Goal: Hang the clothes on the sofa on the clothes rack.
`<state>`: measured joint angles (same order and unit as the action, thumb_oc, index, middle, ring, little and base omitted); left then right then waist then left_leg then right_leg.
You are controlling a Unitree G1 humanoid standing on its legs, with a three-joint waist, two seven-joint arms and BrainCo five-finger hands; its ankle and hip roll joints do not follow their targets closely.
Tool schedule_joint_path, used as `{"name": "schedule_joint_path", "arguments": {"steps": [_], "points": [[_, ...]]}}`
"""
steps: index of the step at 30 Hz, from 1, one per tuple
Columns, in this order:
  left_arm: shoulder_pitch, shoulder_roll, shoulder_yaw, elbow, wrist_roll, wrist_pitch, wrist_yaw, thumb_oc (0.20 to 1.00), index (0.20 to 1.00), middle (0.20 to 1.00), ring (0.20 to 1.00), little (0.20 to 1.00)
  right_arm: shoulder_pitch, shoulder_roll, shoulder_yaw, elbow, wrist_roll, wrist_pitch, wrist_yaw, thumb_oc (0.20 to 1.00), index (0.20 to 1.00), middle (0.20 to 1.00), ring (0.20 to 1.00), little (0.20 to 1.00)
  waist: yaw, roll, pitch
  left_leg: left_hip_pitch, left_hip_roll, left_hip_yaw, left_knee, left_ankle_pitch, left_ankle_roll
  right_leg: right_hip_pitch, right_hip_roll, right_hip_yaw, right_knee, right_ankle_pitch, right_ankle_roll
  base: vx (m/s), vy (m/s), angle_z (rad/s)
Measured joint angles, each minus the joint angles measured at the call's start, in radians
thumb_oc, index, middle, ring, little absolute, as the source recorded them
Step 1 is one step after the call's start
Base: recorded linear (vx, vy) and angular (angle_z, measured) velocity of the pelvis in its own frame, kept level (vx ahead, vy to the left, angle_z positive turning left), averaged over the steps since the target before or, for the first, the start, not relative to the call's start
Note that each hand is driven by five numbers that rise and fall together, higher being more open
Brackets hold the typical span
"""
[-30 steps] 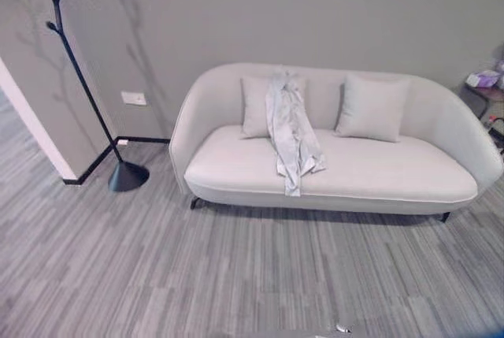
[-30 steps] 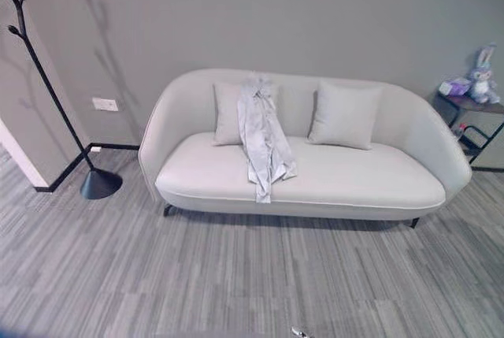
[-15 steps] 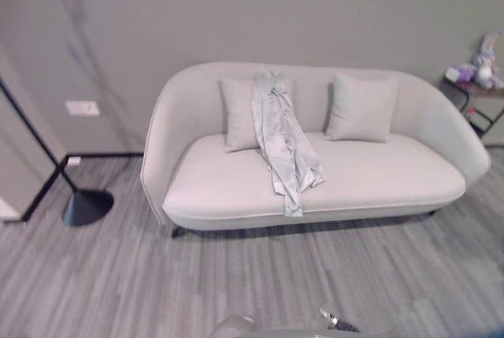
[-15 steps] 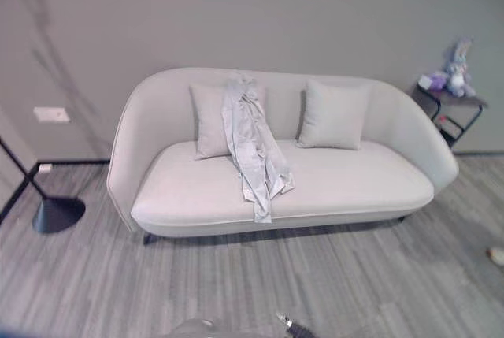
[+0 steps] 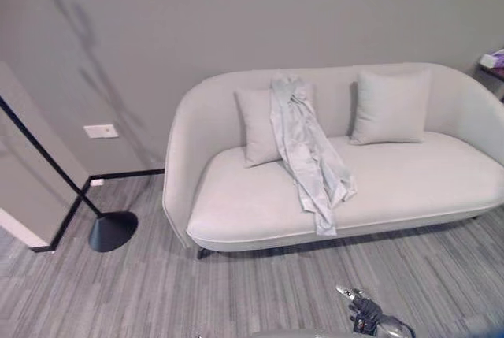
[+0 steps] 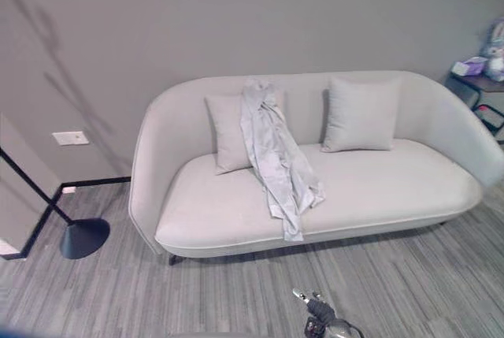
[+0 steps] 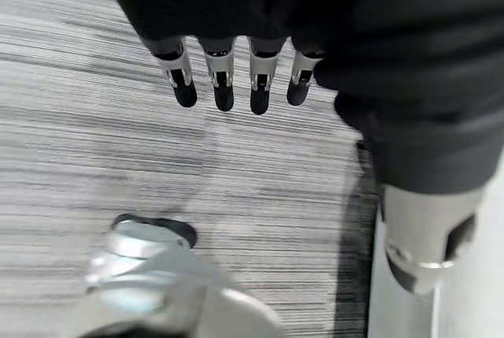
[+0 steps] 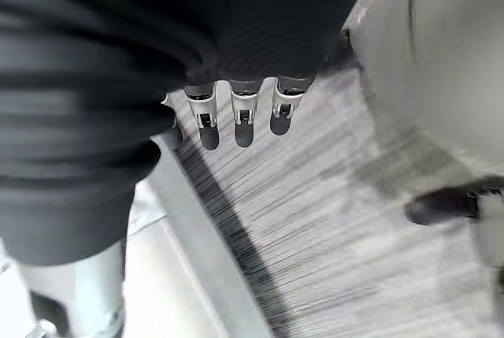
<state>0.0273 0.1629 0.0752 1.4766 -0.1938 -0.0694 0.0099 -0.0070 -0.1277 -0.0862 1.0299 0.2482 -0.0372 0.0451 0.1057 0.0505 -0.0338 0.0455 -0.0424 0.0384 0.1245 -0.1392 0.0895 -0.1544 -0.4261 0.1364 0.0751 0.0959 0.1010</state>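
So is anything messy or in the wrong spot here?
Yes: a pale grey garment is flung over the sofa, trailing from the backrest across the seat and off the front edge. The two cushions stand upright.

You've got a plain grey wall (image 6: pixel 236 15) w/ a white outlet plate (image 6: pixel 70 138), striped grey floor (image 6: pixel 409 275), black-framed side table (image 6: pixel 480 86) at far right.
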Motion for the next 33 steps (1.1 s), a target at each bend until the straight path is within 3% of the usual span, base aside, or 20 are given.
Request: {"name": "schedule_joint_path", "arguments": {"steps": [1, 3, 4, 5, 6, 7, 8, 10, 11, 14, 15, 16, 19, 20, 21, 22, 24, 28, 32, 33], "points": [[0.0, 0.01, 0.0, -0.009, 0.0, 0.0, 0.001, 1.0, 1.0, 1.0, 1.0, 1.0, 0.001, 0.0, 0.001, -0.022, -0.014, 0.0, -0.002, 1.0, 1.0, 1.0, 1.0, 1.0, 0.003, -0.024, 0.0, 0.014, 0.001, -0.013, -0.01, 0.003, -0.004, 0.012, 0.001, 0.019, -0.002, 0.013, 0.001, 0.16, -0.321, 0.53], [0.005, 0.029, 0.011, -0.008, -0.001, 0.002, 0.009, 1.0, 1.0, 1.0, 1.0, 1.0, -0.015, 0.002, 0.004, -0.028, -0.036, -0.002, -0.012, 1.0, 1.0, 1.0, 1.0, 1.0, 0.019, -0.066, 0.0, 0.028, 0.004, -0.031, -0.029, 0.005, -0.018, 0.025, 0.025, -0.012, 0.004, 0.021, 0.013, 0.18, -0.415, 0.29], [0.017, 0.041, 0.011, -0.017, -0.001, 0.001, 0.011, 1.0, 1.0, 1.0, 1.0, 1.0, -0.017, 0.001, 0.007, -0.027, -0.04, -0.005, -0.013, 1.0, 1.0, 1.0, 1.0, 1.0, 0.029, -0.093, -0.004, 0.034, 0.004, -0.029, -0.04, 0.003, -0.027, 0.023, 0.043, -0.015, 0.012, 0.033, 0.0, 0.2, -0.486, 0.06], [0.044, 0.053, 0.072, 0.004, -0.004, -0.008, 0.014, 1.0, 1.0, 1.0, 1.0, 1.0, -0.061, -0.009, 0.031, -0.015, -0.074, -0.011, -0.021, 1.0, 1.0, 1.0, 1.0, 1.0, 0.045, -0.139, -0.007, 0.039, 0.029, -0.03, -0.05, -0.011, -0.074, 0.026, 0.1, -0.043, 0.06, 0.007, 0.002, 0.25, -0.647, -0.08], [0.038, 0.064, 0.087, 0.015, -0.004, -0.007, 0.018, 1.0, 1.0, 1.0, 1.0, 1.0, -0.065, -0.018, 0.045, -0.016, -0.088, -0.017, -0.02, 1.0, 1.0, 1.0, 1.0, 1.0, 0.044, -0.153, -0.009, 0.042, 0.049, -0.036, -0.032, -0.025, -0.092, 0.012, 0.15, -0.049, 0.087, 0.023, -0.03, 0.11, -0.307, -0.19], [0.049, 0.055, 0.08, 0.017, -0.004, -0.001, 0.018, 1.0, 1.0, 1.0, 1.0, 1.0, -0.075, -0.023, 0.038, -0.02, -0.094, -0.021, -0.022, 1.0, 1.0, 1.0, 1.0, 1.0, 0.05, -0.154, -0.013, 0.043, 0.058, -0.04, -0.032, -0.032, -0.104, 0.013, 0.162, -0.046, 0.081, 0.001, -0.018, 0.21, -0.607, -0.19], [0.054, 0.023, 0.082, 0.027, -0.004, 0.003, 0.017, 1.0, 1.0, 1.0, 1.0, 1.0, -0.094, -0.045, 0.041, -0.019, -0.107, -0.026, -0.03, 1.0, 1.0, 1.0, 1.0, 1.0, 0.046, -0.139, -0.017, 0.027, 0.097, -0.046, -0.025, -0.036, -0.122, 0.034, 0.194, -0.063, 0.063, -0.026, -0.006, 0.1, -0.304, -0.04], [0.046, 0.004, 0.076, 0.015, -0.004, -0.005, 0.018, 1.0, 1.0, 1.0, 1.0, 1.0, -0.096, -0.11, 0.063, -0.031, -0.159, -0.015, -0.048, 1.0, 1.0, 1.0, 1.0, 1.0, 0.046, -0.119, -0.014, -0.02, 0.174, -0.086, 0.033, -0.035, -0.149, 0.044, 0.26, -0.148, 0.048, -0.078, -0.02, 0.17, -0.471, 0.27], [0.041, 0.0, 0.078, -0.015, -0.004, -0.001, 0.014, 1.0, 1.0, 1.0, 1.0, 1.0, -0.092, -0.151, 0.066, -0.066, -0.193, -0.012, -0.069, 1.0, 1.0, 1.0, 1.0, 1.0, 0.042, -0.11, -0.012, -0.055, 0.219, -0.1, 0.095, -0.023, -0.166, 0.072, 0.303, -0.157, 0.017, -0.099, -0.004, 0.2, -0.539, 0.32], [0.038, -0.003, 0.094, -0.036, -0.004, 0.001, 0.012, 1.0, 1.0, 1.0, 1.0, 1.0, -0.087, -0.205, 0.078, -0.092, -0.22, -0.011, -0.095, 1.0, 1.0, 1.0, 1.0, 1.0, 0.044, -0.107, 0.009, -0.068, 0.263, -0.102, 0.153, -0.023, -0.135, 0.145, 0.327, -0.183, -0.058, -0.088, -0.006, 0.09, -0.246, 0.34], [0.038, -0.005, 0.093, -0.055, -0.004, 0.002, 0.007, 1.0, 1.0, 1.0, 1.0, 1.0, -0.082, -0.26, 0.083, -0.105, -0.258, -0.008, -0.125, 1.0, 1.0, 1.0, 1.0, 1.0, 0.035, -0.102, 0.016, -0.108, 0.299, -0.046, 0.174, 0.045, -0.128, 0.176, 0.337, -0.239, -0.07, -0.106, -0.056, 0.11, -0.189, 0.79], [0.028, -0.013, 0.084, -0.081, -0.003, 0.0, 0.007, 1.0, 1.0, 1.0, 1.0, 1.0, -0.074, -0.342, 0.116, -0.106, -0.302, 0.001, -0.141, 1.0, 1.0, 1.0, 1.0, 1.0, 0.032, -0.094, 0.021, -0.117, 0.295, -0.007, 0.128, 0.073, -0.15, 0.198, 0.332, -0.261, -0.104, -0.106, -0.066, 0.13, -0.12, 0.84], [0.041, -0.008, 0.082, -0.077, 0.0, 0.004, 0.007, 1.0, 1.0, 1.0, 1.0, 1.0, -0.105, -0.387, 0.119, -0.101, -0.34, 0.011, -0.172, 1.0, 1.0, 1.0, 1.0, 1.0, 0.037, -0.091, 0.026, -0.101, 0.222, -0.023, 0.006, 0.088, -0.178, 0.232, 0.333, -0.252, -0.175, -0.075, -0.067, 0.14, -0.077, 0.04], [0.037, -0.004, 0.072, -0.069, 0.0, 0.005, 0.008, 1.0, 1.0, 1.0, 1.0, 1.0, -0.143, -0.395, 0.132, -0.078, -0.351, 0.014, -0.177, 1.0, 1.0, 1.0, 1.0, 1.0, 0.035, -0.099, 0.029, -0.103, 0.157, -0.051, -0.048, 0.092, -0.192, 0.202, 0.313, -0.234, -0.174, -0.075, -0.062, 0.1, 0.01, -0.4], [0.019, -0.006, 0.083, -0.064, 0.001, 0.005, 0.008, 1.0, 1.0, 1.0, 1.0, 1.0, -0.19, -0.397, 0.138, -0.087, -0.365, 0.011, -0.184, 1.0, 1.0, 1.0, 1.0, 1.0, 0.042, -0.06, 0.048, -0.106, 0.106, -0.048, -0.13, 0.125, -0.162, 0.191, 0.338, -0.233, -0.173, -0.048, -0.063, 0.11, 0.004, -0.35], [0.008, -0.006, 0.077, -0.061, 0.001, 0.009, 0.009, 1.0, 1.0, 1.0, 1.0, 1.0, -0.205, -0.392, 0.157, -0.063, -0.365, 0.011, -0.193, 1.0, 1.0, 1.0, 1.0, 1.0, 0.043, -0.051, 0.055, -0.117, 0.096, -0.034, -0.139, 0.149, -0.14, 0.188, 0.345, -0.231, -0.172, -0.051, -0.06, 0.24, 0.028, -0.41], [0.001, -0.007, 0.076, -0.065, 0.001, 0.007, 0.009, 1.0, 1.0, 1.0, 1.0, 1.0, -0.224, -0.374, 0.191, -0.033, -0.365, 0.022, -0.187, 1.0, 1.0, 1.0, 1.0, 1.0, 0.051, -0.052, 0.056, -0.096, 0.102, -0.022, -0.18, 0.211, -0.134, 0.186, 0.343, -0.219, -0.168, -0.04, -0.054, 0.33, 0.122, -0.07], [-0.037, -0.019, -0.009, -0.162, 0.005, 0.008, -0.004, 1.0, 1.0, 1.0, 1.0, 1.0, -0.388, -0.337, 0.375, 0.18, -0.348, 0.026, -0.181, 1.0, 1.0, 1.0, 1.0, 1.0, 0.062, -0.066, 0.077, -0.11, 0.044, 0.002, -0.157, 0.185, -0.104, 0.19, 0.289, -0.225, -0.167, -0.055, -0.058, 0.21, 0.103, 0.11], [-0.067, -0.014, -0.043, -0.165, 0.018, 0.007, -0.003, 1.0, 1.0, 1.0, 1.0, 1.0, -0.466, -0.334, 0.391, 0.232, -0.335, 0.03, -0.173, 1.0, 1.0, 1.0, 1.0, 1.0, 0.076, -0.066, 0.08, -0.115, -0.004, 0.013, -0.12, 0.151, -0.053, 0.207, 0.248, -0.23, -0.167, -0.075, -0.081, 0.34, 0.217, 0.06], [-0.07, -0.021, -0.042, -0.158, 0.02, 0.01, -0.005, 1.0, 1.0, 1.0, 1.0, 1.0, -0.513, -0.339, 0.404, 0.25, -0.334, 0.031, -0.173, 1.0, 1.0, 1.0, 1.0, 1.0, 0.089, -0.057, 0.087, -0.1, -0.021, 0.029, -0.089, 0.119, -0.006, 0.189, 0.233, -0.232, -0.105, -0.054, -0.03, 0.16, 0.18, -0.43]]}}
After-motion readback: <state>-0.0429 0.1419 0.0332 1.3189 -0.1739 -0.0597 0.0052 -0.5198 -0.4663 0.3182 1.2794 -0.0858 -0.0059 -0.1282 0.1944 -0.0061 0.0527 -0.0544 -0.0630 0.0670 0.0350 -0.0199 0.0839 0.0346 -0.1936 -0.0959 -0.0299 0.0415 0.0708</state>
